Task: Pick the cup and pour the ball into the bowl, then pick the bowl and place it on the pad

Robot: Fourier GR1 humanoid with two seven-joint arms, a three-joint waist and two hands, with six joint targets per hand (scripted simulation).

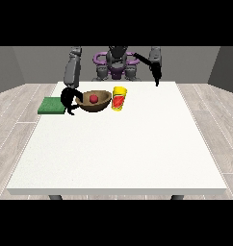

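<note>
Bowl [94,102], brown, sits on the white table [118,149] with the red ball [94,98] inside it. Just beside its right rim stands the yellow cup [119,98], upright. The hand at the view's left [69,100] has its fingers curled round the bowl's left rim. Left of that hand lies the green pad [52,105]. The hand at the view's right [156,75] hangs above the table's far edge, fingers straight and pointing down.

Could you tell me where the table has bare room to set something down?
The table's near half, below the bowl and cup, is bare, as is its right side. The far-left corner is crowded: pad, robot hand, bowl and cup.
</note>
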